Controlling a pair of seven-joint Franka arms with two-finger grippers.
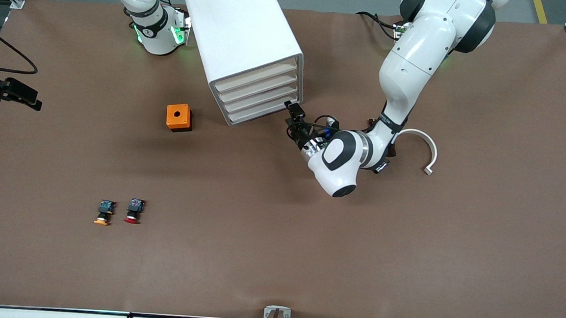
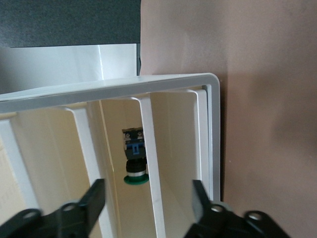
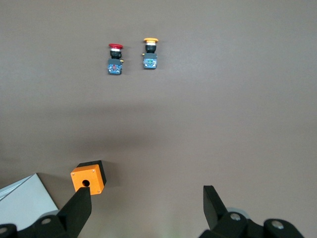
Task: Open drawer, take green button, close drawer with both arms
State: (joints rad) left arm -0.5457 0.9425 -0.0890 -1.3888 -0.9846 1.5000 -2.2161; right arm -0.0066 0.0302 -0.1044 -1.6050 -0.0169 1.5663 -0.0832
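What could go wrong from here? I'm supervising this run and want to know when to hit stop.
1. The left gripper sits open at the drawer cabinet front; its fingers straddle thin dividers and could catch on them going in.
2. The green button lies deep in a narrow slot, so a grasp might push it farther in.
3. The right gripper waits open high over the table's left edge in the front view, not bracing the cabinet, which could slide.

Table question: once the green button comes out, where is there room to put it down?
Bare table lies nearer the front camera than the left gripper. More lies between the orange box and the orange-capped button and red-capped button. It is crowded where the left gripper, jaws open, meets the drawer unit holding the green button, and by the white curved piece.
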